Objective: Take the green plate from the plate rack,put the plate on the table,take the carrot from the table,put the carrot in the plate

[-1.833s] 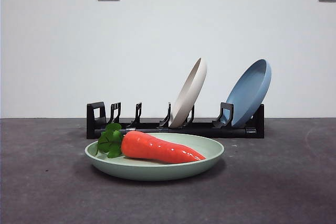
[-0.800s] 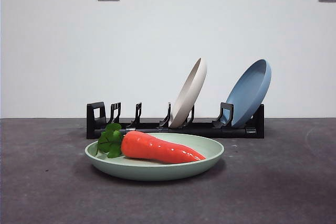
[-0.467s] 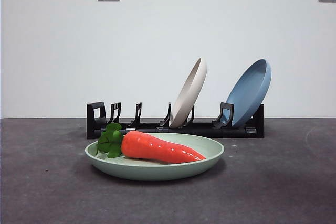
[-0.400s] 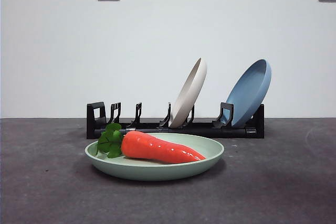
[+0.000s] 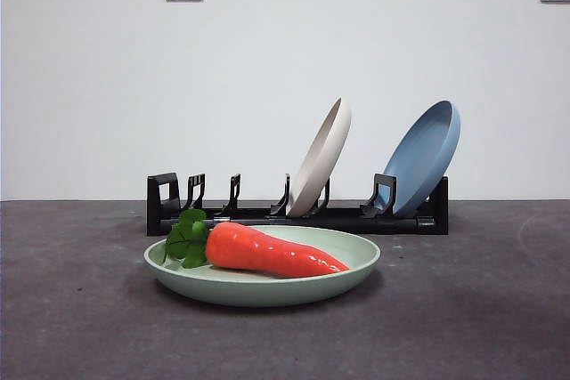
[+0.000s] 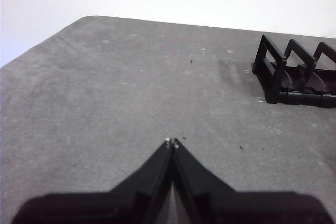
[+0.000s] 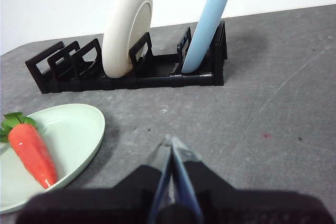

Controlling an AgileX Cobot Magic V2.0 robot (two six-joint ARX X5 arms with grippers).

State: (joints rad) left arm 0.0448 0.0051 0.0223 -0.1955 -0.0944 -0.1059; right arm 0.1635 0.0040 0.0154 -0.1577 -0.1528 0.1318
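Front view: the green plate (image 5: 262,280) lies flat on the dark grey table (image 5: 481,309), in front of the black plate rack (image 5: 298,211). The carrot (image 5: 267,252) rests inside the plate, its green leaves toward the left end of the rack and its tip pointing right. A cream plate (image 5: 321,157) and a blue plate (image 5: 424,157) lean upright in the rack's slots behind. No arm appears in this view.

The right wrist view shows what the front view does not: the right gripper (image 7: 171,143) with its two black jaws pressed together, holding nothing, over bare table (image 7: 262,108). The green plate (image 7: 68,129) with the carrot (image 7: 32,153) lies off to one side of this gripper, near but apart from it. The rack (image 7: 131,66) stands beyond, with the cream plate (image 7: 126,24) and blue plate (image 7: 210,19) seen nearly edge-on.

The left wrist view shows the left gripper (image 6: 171,142), its jaws also closed tip to tip and empty, above open table (image 6: 105,87). Only the empty end of the rack (image 6: 294,74) shows at the side of this view; the green plate and carrot are out of its sight.
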